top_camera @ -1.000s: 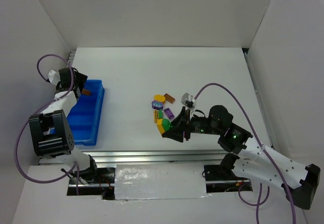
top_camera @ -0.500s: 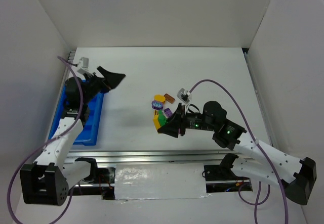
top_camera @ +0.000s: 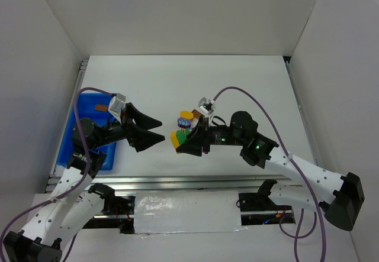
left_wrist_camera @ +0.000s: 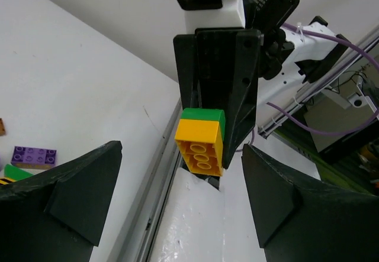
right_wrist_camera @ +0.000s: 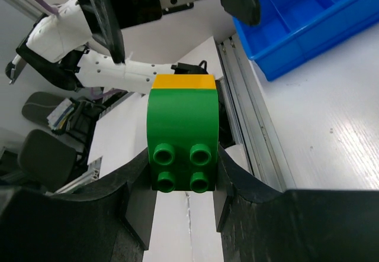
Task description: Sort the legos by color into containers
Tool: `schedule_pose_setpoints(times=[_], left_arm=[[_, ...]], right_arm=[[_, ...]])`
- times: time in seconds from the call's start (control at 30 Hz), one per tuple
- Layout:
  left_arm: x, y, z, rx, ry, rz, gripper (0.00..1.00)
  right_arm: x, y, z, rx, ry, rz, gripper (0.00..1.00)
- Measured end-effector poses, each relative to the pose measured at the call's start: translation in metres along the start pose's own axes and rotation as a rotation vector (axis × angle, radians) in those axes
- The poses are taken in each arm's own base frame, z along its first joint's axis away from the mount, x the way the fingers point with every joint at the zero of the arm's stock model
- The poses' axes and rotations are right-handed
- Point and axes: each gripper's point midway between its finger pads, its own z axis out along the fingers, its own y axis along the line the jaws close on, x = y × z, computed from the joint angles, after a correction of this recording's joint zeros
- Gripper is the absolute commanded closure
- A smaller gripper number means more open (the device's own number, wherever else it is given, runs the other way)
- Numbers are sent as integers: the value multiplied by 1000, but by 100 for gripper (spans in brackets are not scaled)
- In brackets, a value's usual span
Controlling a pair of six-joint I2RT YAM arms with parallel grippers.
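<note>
My right gripper [top_camera: 181, 140] is shut on a green lego with a yellow lego [top_camera: 176, 136] stuck to its end, held above the table. In the right wrist view the green lego [right_wrist_camera: 183, 136] fills the space between the fingers [right_wrist_camera: 137, 206]. My left gripper [top_camera: 161, 130] is open and points at that stack from the left, its tips just short of it. The left wrist view shows the yellow lego [left_wrist_camera: 200, 146] ahead, between the spread fingers [left_wrist_camera: 278, 197]. More legos [top_camera: 186, 119] lie behind the right gripper. The blue containers tray [top_camera: 89, 103] sits at the left, partly under my left arm.
A brown lego [top_camera: 102, 107] lies in a far compartment of the tray. A purple lego [left_wrist_camera: 34, 155] and a green one [left_wrist_camera: 13, 172] rest on the table. The metal rail [top_camera: 177, 182] runs along the table's near edge. White walls enclose three sides.
My left arm swung from the tray toward the table's middle, gripper now facing the right one. The right gripper carried the green and yellow stack up and leftward toward it.
</note>
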Motion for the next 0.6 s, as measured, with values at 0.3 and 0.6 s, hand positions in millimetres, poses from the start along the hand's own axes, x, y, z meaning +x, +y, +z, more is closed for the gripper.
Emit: schedule_pose_setpoints(times=[0.3,0.6], left_arm=[[17,-8,1,43,60,-35,11],[20,-25,2,111,77,-16,29]], right_arm=[[4,9,13,-72,26,14,100],[-3,16,22,-131,25,-7,100]])
